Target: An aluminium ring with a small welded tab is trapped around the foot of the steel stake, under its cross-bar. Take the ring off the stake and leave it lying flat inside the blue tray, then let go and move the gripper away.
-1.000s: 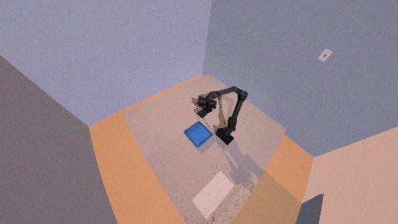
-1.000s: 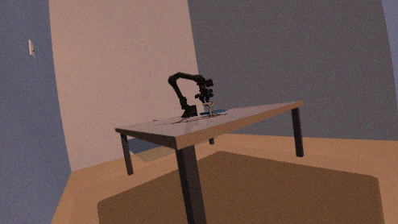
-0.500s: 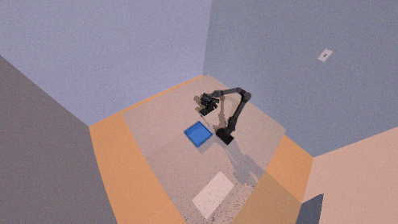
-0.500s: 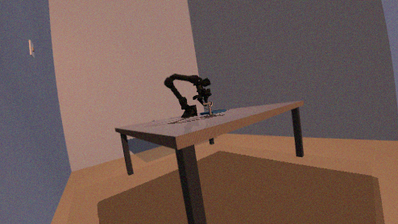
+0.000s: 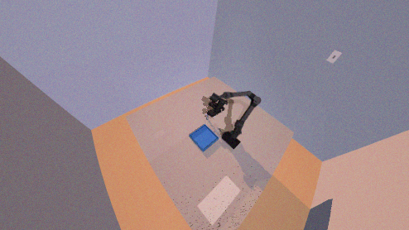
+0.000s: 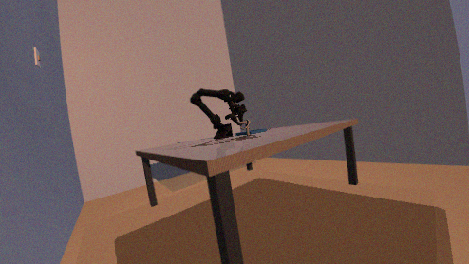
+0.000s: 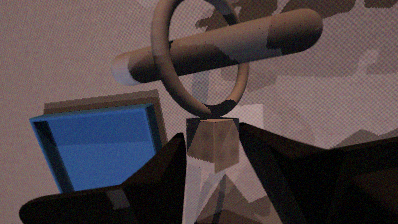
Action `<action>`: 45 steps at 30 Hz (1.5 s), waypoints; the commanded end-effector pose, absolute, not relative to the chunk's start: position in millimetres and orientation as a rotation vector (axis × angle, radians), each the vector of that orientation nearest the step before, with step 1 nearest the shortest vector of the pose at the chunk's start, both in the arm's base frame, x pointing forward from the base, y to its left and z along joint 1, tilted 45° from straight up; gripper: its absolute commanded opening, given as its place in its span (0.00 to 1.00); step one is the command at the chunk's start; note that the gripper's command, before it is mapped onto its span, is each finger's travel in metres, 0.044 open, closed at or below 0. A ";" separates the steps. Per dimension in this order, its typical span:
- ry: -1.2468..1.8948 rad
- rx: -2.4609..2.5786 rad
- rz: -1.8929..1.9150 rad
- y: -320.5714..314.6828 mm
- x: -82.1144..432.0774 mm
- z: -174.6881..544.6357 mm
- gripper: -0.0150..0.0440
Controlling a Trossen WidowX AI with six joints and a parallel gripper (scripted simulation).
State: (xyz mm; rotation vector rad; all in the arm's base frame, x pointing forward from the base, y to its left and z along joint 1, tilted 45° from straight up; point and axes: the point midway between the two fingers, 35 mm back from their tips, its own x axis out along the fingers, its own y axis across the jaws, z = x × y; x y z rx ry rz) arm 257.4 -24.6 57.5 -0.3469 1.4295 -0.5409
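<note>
My gripper (image 5: 210,113) (image 6: 242,123) (image 7: 210,133) is shut on the small tab of the ring. The ring (image 7: 160,50) stands up from the tab in the wrist view. The stake's thick cross-bar (image 7: 290,32) passes through the ring's opening: the ring's left side crosses in front of the bar and its right side goes behind it. The stake (image 6: 248,128) is small and pale beside the gripper in the exterior view; its foot is not clearly visible in the wrist view. The blue tray (image 5: 203,137) (image 6: 259,130) (image 7: 105,160) lies beside the gripper, lower left in the wrist view, with no ring in it.
The arm's black base (image 5: 231,140) (image 6: 223,131) stands close to the tray. A pale rectangle (image 5: 218,200) shows on the table farther from the arm in the top view. Dark shadows of the arm fall across the table near the stake.
</note>
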 end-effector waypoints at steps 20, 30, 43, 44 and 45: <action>1.415 -0.292 -0.479 -37.0 255.4 77.1 0.25; 1.415 -0.292 -0.479 -38.2 255.3 83.8 0.25; 1.415 -0.292 -0.479 -40.5 255.2 93.7 0.25; 1.415 -0.292 -0.479 -41.1 255.2 94.3 0.25; 1.415 -0.292 -0.479 -41.8 255.1 95.0 0.25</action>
